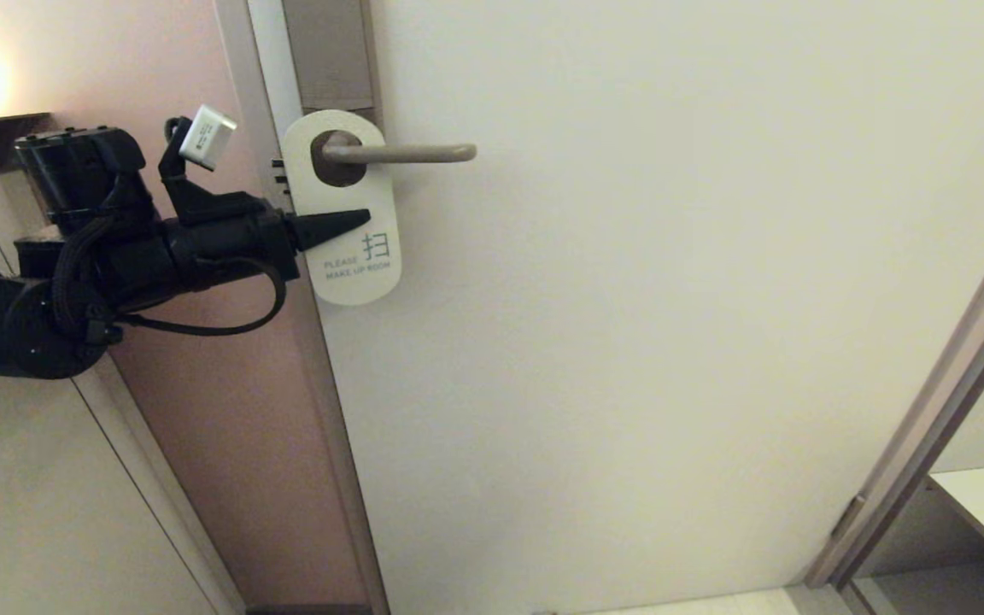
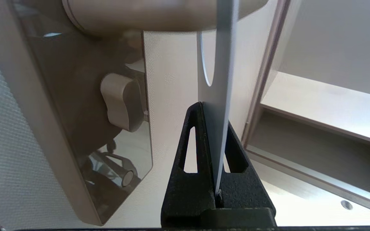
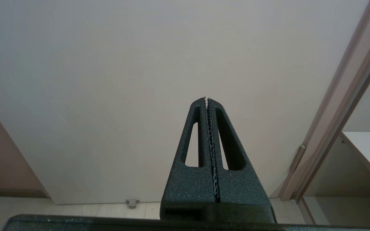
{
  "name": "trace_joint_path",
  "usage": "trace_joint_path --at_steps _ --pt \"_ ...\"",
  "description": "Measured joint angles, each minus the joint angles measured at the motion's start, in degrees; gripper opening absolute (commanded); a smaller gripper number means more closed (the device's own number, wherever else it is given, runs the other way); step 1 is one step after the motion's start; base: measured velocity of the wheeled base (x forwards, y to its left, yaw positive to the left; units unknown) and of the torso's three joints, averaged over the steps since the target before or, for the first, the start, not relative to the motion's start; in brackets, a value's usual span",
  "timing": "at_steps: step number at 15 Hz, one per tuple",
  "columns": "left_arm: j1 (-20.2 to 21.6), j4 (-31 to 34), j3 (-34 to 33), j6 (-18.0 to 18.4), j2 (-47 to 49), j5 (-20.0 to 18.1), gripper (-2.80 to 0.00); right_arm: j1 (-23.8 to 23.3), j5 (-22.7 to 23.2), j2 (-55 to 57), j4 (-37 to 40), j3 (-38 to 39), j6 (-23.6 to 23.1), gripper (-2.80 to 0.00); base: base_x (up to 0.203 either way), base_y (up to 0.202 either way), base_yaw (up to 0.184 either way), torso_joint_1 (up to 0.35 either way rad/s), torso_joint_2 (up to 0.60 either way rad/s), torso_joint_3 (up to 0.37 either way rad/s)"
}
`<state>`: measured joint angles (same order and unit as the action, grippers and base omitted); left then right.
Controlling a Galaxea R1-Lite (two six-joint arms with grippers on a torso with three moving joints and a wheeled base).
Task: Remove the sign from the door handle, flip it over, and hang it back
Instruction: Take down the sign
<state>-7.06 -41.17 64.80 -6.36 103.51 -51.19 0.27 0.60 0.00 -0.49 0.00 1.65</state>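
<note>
My left tool [image 1: 360, 219] pinched the sign [image 1: 347, 273], which hung on the door handle [image 1: 407, 154]; lifting, flipping and rehanging were left; my right tool [image 3: 207, 99] was pressed together

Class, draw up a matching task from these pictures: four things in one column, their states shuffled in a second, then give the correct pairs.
1. sign
2. door handle
3. left gripper
4. right gripper

A. shut, empty, facing the bare door
B. passes through an oval hole
C. hangs with its white side outward
D. shut on the card's edge

Pairs: 1-C, 2-B, 3-D, 4-A
</note>
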Motion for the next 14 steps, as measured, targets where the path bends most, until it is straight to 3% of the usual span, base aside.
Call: trace_joint_path --at_steps 14 --pt "-5.22 0.05 -3.85 0.37 -4.11 9.82 -2.80 -0.02 -0.02 0.00 -0.02 0.00 0.00 -2.80 0.000 0.000 0.000 0.000 0.00 0.000"
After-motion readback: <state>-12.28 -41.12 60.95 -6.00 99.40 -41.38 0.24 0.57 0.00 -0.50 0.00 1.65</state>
